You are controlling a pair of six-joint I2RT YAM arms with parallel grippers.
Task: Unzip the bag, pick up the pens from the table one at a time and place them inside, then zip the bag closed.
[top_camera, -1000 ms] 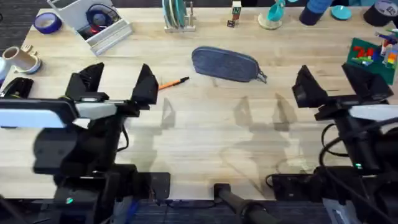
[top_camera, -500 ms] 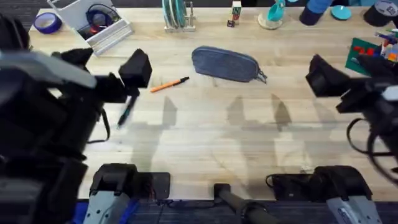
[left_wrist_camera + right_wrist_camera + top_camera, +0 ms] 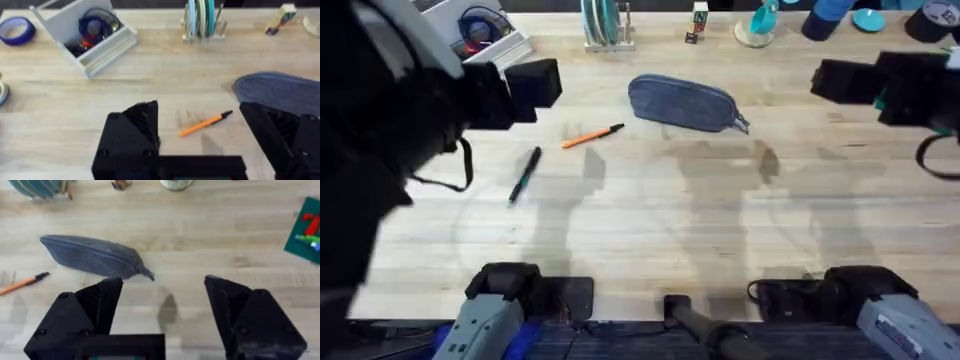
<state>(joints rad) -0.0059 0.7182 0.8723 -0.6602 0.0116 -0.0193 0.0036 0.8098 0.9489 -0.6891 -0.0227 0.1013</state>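
The grey-blue bag (image 3: pixel 682 103) lies zipped shut on the table (image 3: pixel 650 220), towards the back centre, its pull tab (image 3: pixel 741 123) at the right end. Left of it lies the orange pen (image 3: pixel 592 136), black tip towards the bag. The black pen (image 3: pixel 524 176) rests farther left and nearer the front. My left gripper (image 3: pixel 200 132) hangs open high above the table, over the orange pen (image 3: pixel 205 123), with the bag (image 3: pixel 280 92) beside it. My right gripper (image 3: pixel 162 305) is open and raised, to the right of the bag (image 3: pixel 92 256). Both hold nothing.
A grey tray (image 3: pixel 485 40) with cables stands at the back left, with a blue tape roll (image 3: pixel 15 30) beside it. A plate rack (image 3: pixel 605 25) stands behind the bag. A green board (image 3: pixel 307 230) with bricks lies at the right. Bare wood spans the front half.
Both arms have risen towards the camera and swung outward. The left arm has uncovered the black pen. Bag and pens have not moved.
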